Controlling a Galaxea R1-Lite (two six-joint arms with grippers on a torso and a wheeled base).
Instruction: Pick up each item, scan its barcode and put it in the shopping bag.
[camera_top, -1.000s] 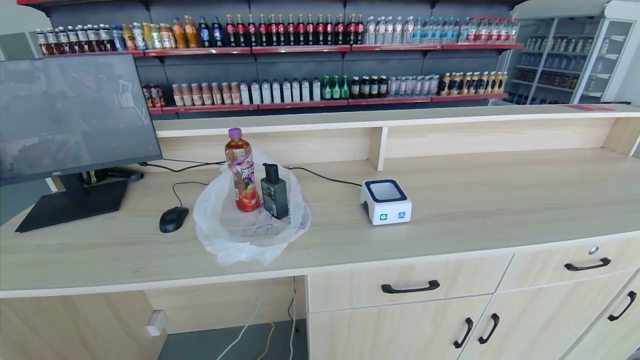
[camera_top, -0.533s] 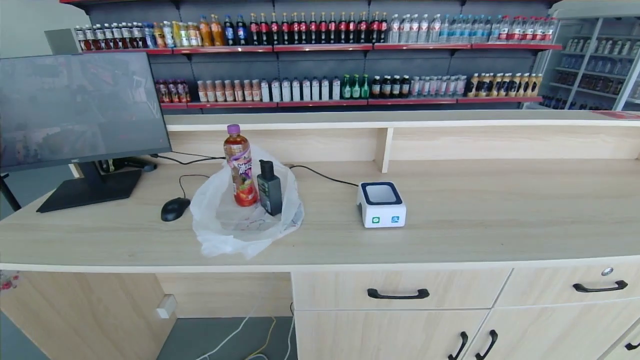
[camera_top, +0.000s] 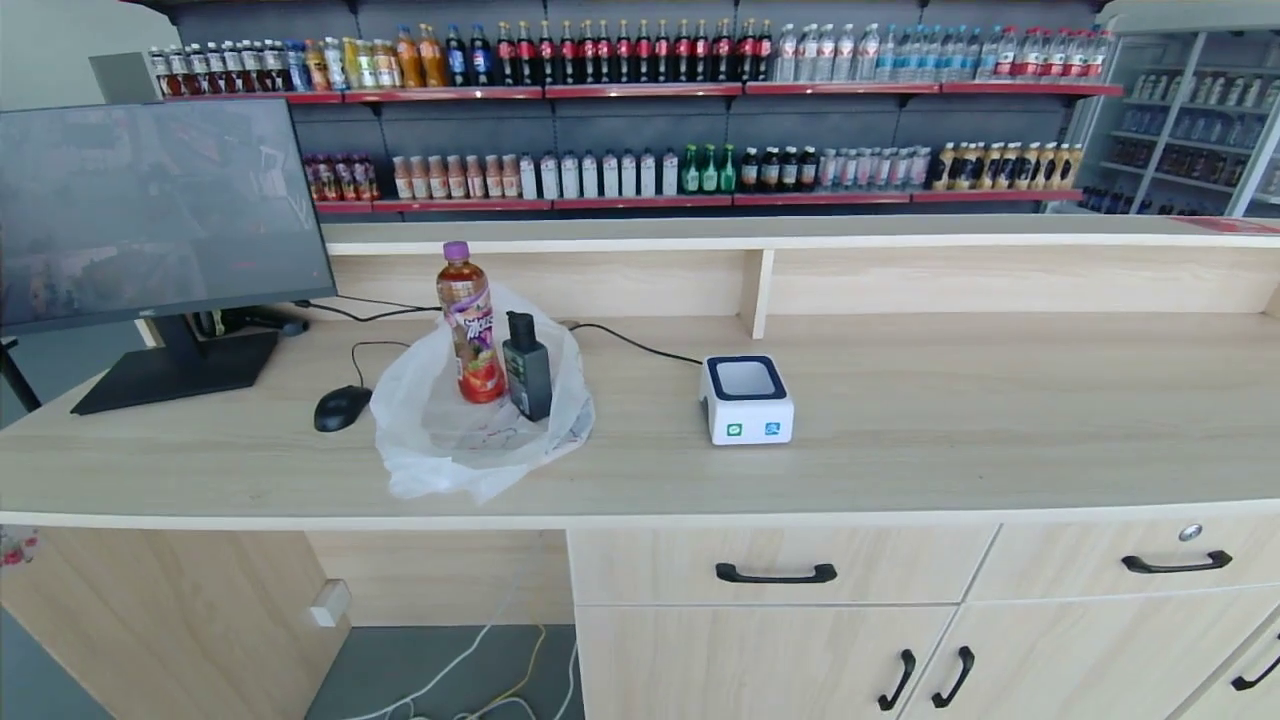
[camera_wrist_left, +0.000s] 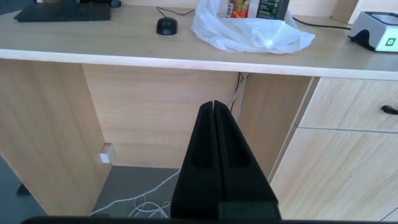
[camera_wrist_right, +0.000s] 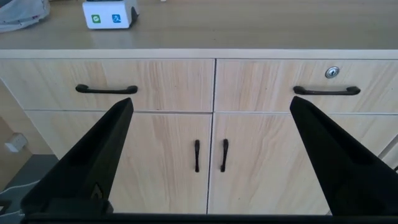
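1. Since the earlier pictures the head camera has swung, so the whole scene sits a little further left and the counter edge looks more level. The things on the counter have kept their places relative to one another.
2. The left gripper (camera_wrist_left: 213, 106) has its two black fingers pressed flat together with only a thin seam between them. It holds nothing and touches nothing.
3. The right gripper (camera_wrist_right: 211, 102) has its fingers spread wide apart. It holds nothing.
4. The shopping bag (camera_top: 450, 445), thin white plastic, lies open on the wooden counter (camera_top: 950, 420).
5. A drink bottle (camera_top: 468, 325) with a purple cap stands upright in the bag. A dark pump bottle (camera_top: 527, 368) stands just beside it on the robot's right, also inside the bag.
6. The scanner (camera_top: 746, 400), a small white box with a dark-rimmed window on top, sits on the counter to the right of the bag, apart from it.
7. A black mouse (camera_top: 341, 407) lies just left of the bag, and a monitor (camera_top: 150, 210) stands at the counter's left end.
8. Below the counter top are drawers (camera_top: 775, 573) with black handles and cupboard doors (camera_wrist_right: 209, 155). Loose cables (camera_wrist_left: 143, 199) lie on the floor in the open space under the counter.
9. Behind the counter, red shelves (camera_top: 640, 90) carry rows of bottled drinks, and a glass-fronted cooler (camera_top: 1180, 110) stands at the far right.
10. The left gripper hangs low, just above the height of the counter top, pointing roughly level towards the counter's front. The right gripper is also low, facing the drawers and doors. Both are well apart from the bag and the scanner.
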